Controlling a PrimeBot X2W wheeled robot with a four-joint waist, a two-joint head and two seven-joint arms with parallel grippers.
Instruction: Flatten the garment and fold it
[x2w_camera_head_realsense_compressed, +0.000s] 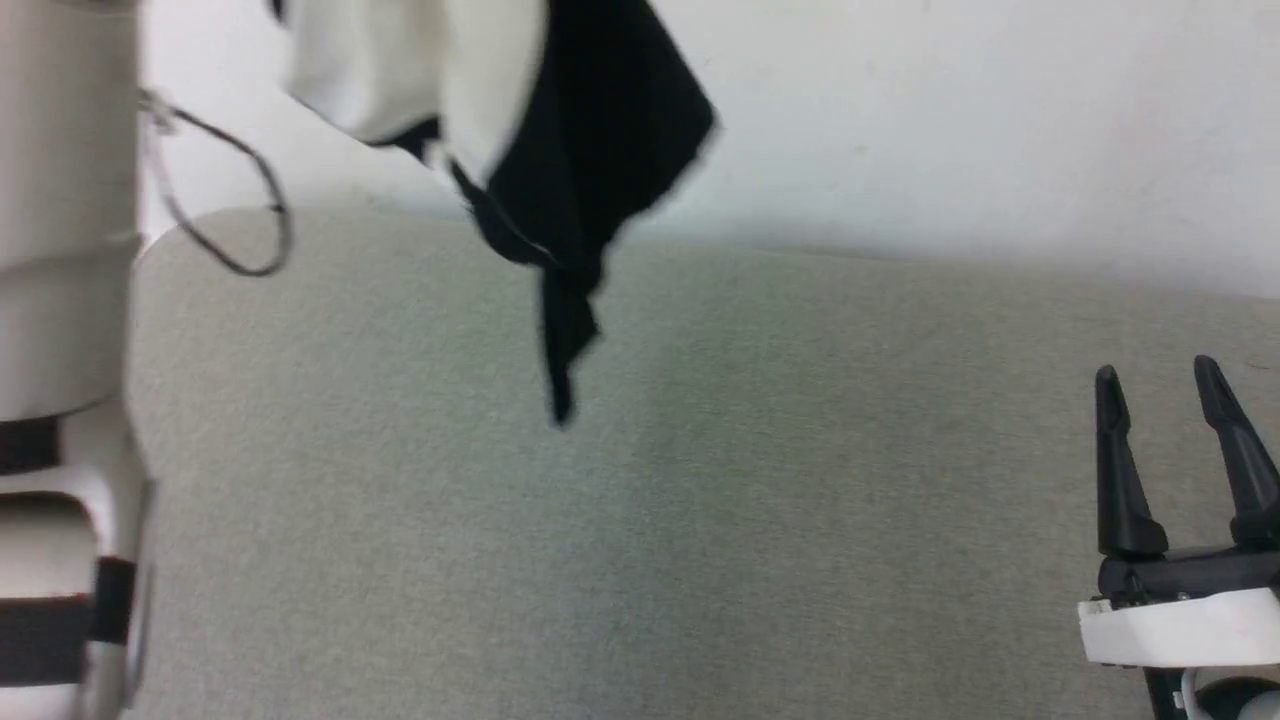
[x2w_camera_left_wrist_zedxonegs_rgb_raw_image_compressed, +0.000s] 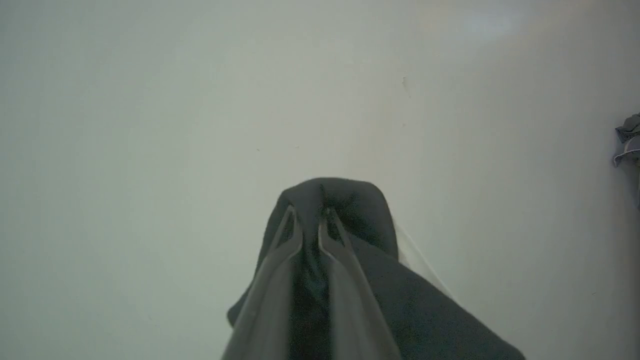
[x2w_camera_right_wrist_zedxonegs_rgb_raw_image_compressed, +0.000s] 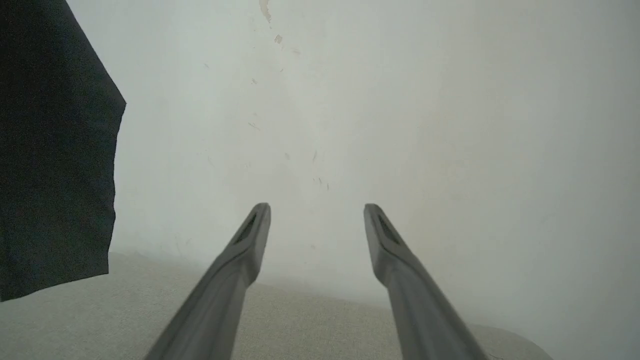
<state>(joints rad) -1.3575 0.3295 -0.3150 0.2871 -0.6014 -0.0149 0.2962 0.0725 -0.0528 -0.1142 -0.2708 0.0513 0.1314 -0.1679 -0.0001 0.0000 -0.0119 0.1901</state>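
Black-sleeved and white, the garment (x2w_camera_head_realsense_compressed: 590, 150) hangs at the upper left of your head view over the grey surface (x2w_camera_head_realsense_compressed: 700, 520), clenched in your left pincer (x2w_camera_left_wrist_zedxonegs_rgb_raw_image_compressed: 309, 214), while your right pincer (x2w_camera_head_realsense_compressed: 1155, 375) stands released and empty at lower right.

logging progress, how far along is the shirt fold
Done: the garment is lifted, hanging bunched over the table. In hand: the left gripper is shut on its black fabric; the right gripper stands open, empty. Left: laying it flat and every fold.
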